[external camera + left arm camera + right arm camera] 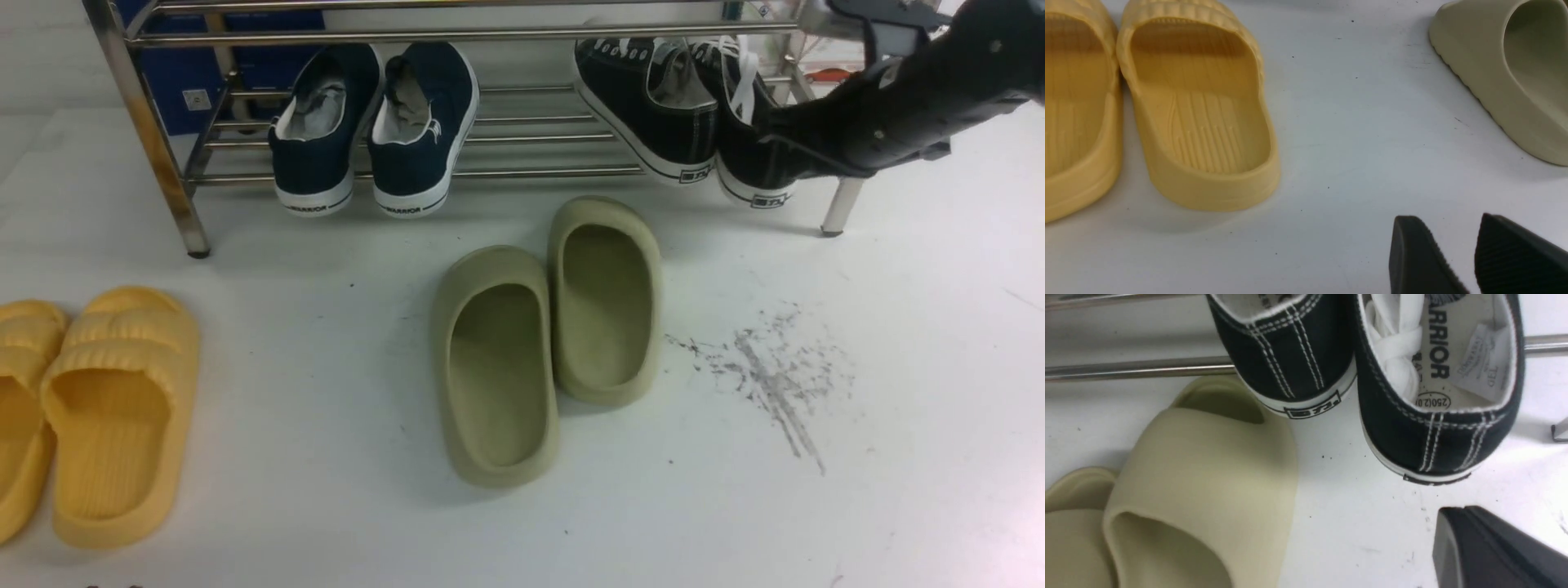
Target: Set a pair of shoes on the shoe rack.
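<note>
The two black canvas sneakers (653,106) (747,167) lie side by side on the lower bars at the right end of the steel shoe rack (457,35), heels toward me. In the right wrist view they are the left sneaker (1290,355) and the right sneaker (1412,437), with a rack bar (1139,368) behind them. My right arm (898,106) reaches in from the upper right to the right sneaker's heel. My right gripper (1457,512) is shut, empty, and just behind that heel. My left gripper (1447,222) is open over bare floor and does not show in the front view.
Navy slip-ons (367,131) lie on the rack's left part. Two olive-green slippers (555,335) lie on the white floor before the rack; one (1208,477) is close to the sneakers. Yellow slippers (122,408) (1200,114) lie at the near left. The rack's right leg (841,204) stands beside my right arm.
</note>
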